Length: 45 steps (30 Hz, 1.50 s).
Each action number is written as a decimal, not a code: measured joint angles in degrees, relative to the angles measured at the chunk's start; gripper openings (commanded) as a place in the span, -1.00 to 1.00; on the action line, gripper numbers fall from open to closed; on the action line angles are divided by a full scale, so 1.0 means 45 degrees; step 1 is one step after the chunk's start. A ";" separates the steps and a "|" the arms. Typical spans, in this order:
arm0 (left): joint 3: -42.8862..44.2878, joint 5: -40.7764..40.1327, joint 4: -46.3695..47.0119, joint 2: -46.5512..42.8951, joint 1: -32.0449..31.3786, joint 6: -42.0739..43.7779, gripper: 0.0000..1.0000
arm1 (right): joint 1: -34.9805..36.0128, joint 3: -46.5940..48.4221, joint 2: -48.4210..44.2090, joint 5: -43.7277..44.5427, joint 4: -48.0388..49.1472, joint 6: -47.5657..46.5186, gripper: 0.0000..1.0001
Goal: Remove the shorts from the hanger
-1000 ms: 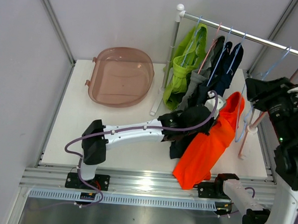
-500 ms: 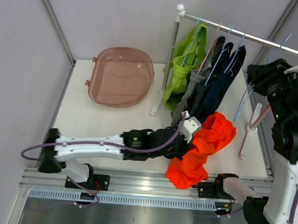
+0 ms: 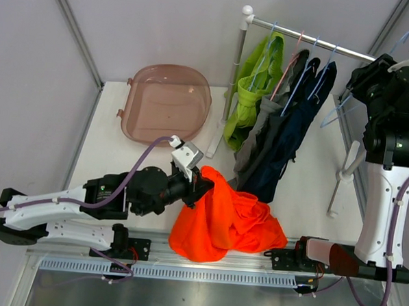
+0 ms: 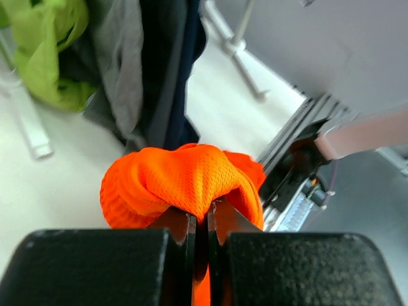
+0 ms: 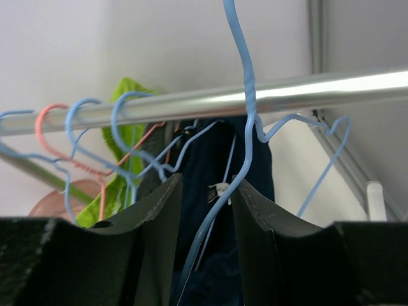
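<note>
The orange shorts (image 3: 225, 219) are off now, dragged clear of the rail (image 3: 320, 42) and held up above the tabletop (image 3: 115, 155) near its front edge, the left hand (image 3: 201, 185) clamped tight on a fold. The right hand (image 5: 205, 210) holds the bare blue hanger (image 5: 245, 108), part-closed around its wire. Four pairs remain hanging.

In the left wrist view, the fold of the orange shorts (image 4: 185, 182) vanishes between the dark jaws at the bottom edge. From above, the navy shorts (image 3: 287, 140) cover most of the grey shorts (image 3: 264, 125). In the right wrist view, the blue hanger (image 5: 245, 95) runs off the frame's top, its lower wire lost between the jaws.
</note>
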 measured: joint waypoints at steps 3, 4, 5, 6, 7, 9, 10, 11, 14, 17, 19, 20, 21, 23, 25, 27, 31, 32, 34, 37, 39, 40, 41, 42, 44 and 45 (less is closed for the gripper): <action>-0.0267 -0.0306 -0.0685 -0.0228 0.0000 -0.0228 -1.00 | -0.0597 -0.0219 0.0272 -0.0131 0.0568 0.0015 -1.00; -0.0301 -0.0393 -0.0928 -0.0311 0.0000 -0.0316 -1.00 | -0.0850 -0.0525 0.0277 -0.0233 0.0860 0.0063 -1.00; -0.0306 -0.0500 -0.1146 -0.0398 0.0000 -0.0355 -1.00 | -0.1025 -0.0743 0.0277 -0.0355 0.0996 0.0097 -1.00; -0.0306 -0.0641 -0.1302 -0.0505 0.0000 -0.0389 -1.00 | -0.1282 -0.1117 0.0272 -0.0554 0.1234 0.0209 -1.00; -0.0306 -0.0743 -0.1452 -0.0636 0.0000 -0.0432 -1.00 | -0.1428 -0.1491 0.0228 -0.0738 0.1428 0.0306 -1.00; -0.0296 -0.1015 -0.1753 -0.0869 0.0000 -0.0447 -1.00 | -0.1603 -0.2195 0.0165 -0.1059 0.1724 0.0500 -1.00; -0.0267 -0.1156 -0.1928 -0.0981 0.0000 -0.0437 -1.00 | -0.1651 -0.2613 0.0102 -0.1234 0.1885 0.0612 -1.00; -0.0175 -0.1316 -0.2147 -0.1039 0.0000 -0.0427 -1.00 | -0.1695 -0.3011 0.0034 -0.1409 0.1967 0.0695 -1.00; 0.0374 -0.1729 -0.2705 -0.0986 0.0000 -0.0321 -1.00 | -0.1729 -0.3886 -0.0175 -0.1768 0.2045 0.0884 -1.00; 0.1122 -0.2157 -0.2987 -0.0850 0.0053 -0.0097 -1.00 | -0.1739 -0.4454 -0.0583 -0.2084 0.2050 0.0986 -1.00; 0.1734 -0.2375 -0.3230 -0.0680 0.0204 0.0141 -1.00 | -0.1749 -0.4663 -0.0976 -0.2229 0.2055 0.1044 -1.00; 0.2050 -0.2458 -0.3298 -0.0578 0.0355 0.0272 -1.00 | -0.1749 -0.4716 -0.1185 -0.2293 0.2055 0.1064 -1.00; 0.2361 -0.2550 -0.3342 -0.0466 0.0544 0.0408 -1.00 | -0.1749 -0.4755 -0.1379 -0.2322 0.2069 0.1073 -1.00; 0.3055 -0.2560 -0.3502 -0.0194 0.0971 0.0777 -1.00 | -0.1749 -0.4794 -0.1826 -0.2390 0.2069 0.1073 -0.71; 0.3725 -0.2516 -0.3614 0.0092 0.1773 0.1127 -1.00 | -0.1749 -0.4794 -0.2142 -0.2404 0.2069 0.1073 0.01; 0.4541 -0.2375 -0.3706 0.0466 0.2550 0.1520 -1.00 | -0.1749 -0.4794 -0.2438 -0.2404 0.2074 0.1093 0.21; 0.6601 -0.2210 -0.4022 0.1564 0.3798 0.2375 -1.00 | -0.1749 -0.4959 -0.2900 -0.2404 0.2098 0.1117 0.33; 0.7062 -0.2161 -0.4031 0.1841 0.4007 0.2535 -1.00 | -0.1753 -0.5032 -0.2982 -0.2404 0.2093 0.1122 0.57; 0.7708 -0.1977 -0.4075 0.2278 0.4459 0.2861 -1.00 | -0.1753 -0.5163 -0.3075 -0.2404 0.2089 0.1098 0.91; 0.8359 -0.1855 -0.4231 0.2773 0.5110 0.3293 -1.00 | -0.1753 -0.5231 -0.3079 -0.2404 0.2030 0.1078 0.99; 0.9112 -0.1452 -0.4566 0.3235 0.5984 0.3517 -1.00 | -0.1758 -0.5328 -0.3133 -0.2409 0.2040 0.1083 0.99; 0.9534 -0.1209 -0.4648 0.3483 0.6465 0.3594 -1.00 | -0.1763 -0.5455 -0.3235 -0.2409 0.2045 0.1083 0.99; 0.9981 -0.0986 -0.4750 0.3755 0.7014 0.3677 -1.00 | -0.1768 -0.5625 -0.3361 -0.2409 0.2045 0.1083 0.99; 1.0574 -0.0792 -0.4988 0.4061 0.7601 0.3706 -1.00 | -0.1773 -0.5809 -0.3507 -0.2414 0.2045 0.1083 0.99; 1.1531 -0.0466 -0.5090 0.4590 0.8335 0.3803 -1.00 | -0.1773 -0.6169 -0.3818 -0.2414 0.2045 0.1064 0.99; 1.2031 -0.0316 -0.5202 0.4872 0.8655 0.3876 -1.00 | -0.1773 -0.6271 -0.3920 -0.2409 0.2045 0.1059 0.99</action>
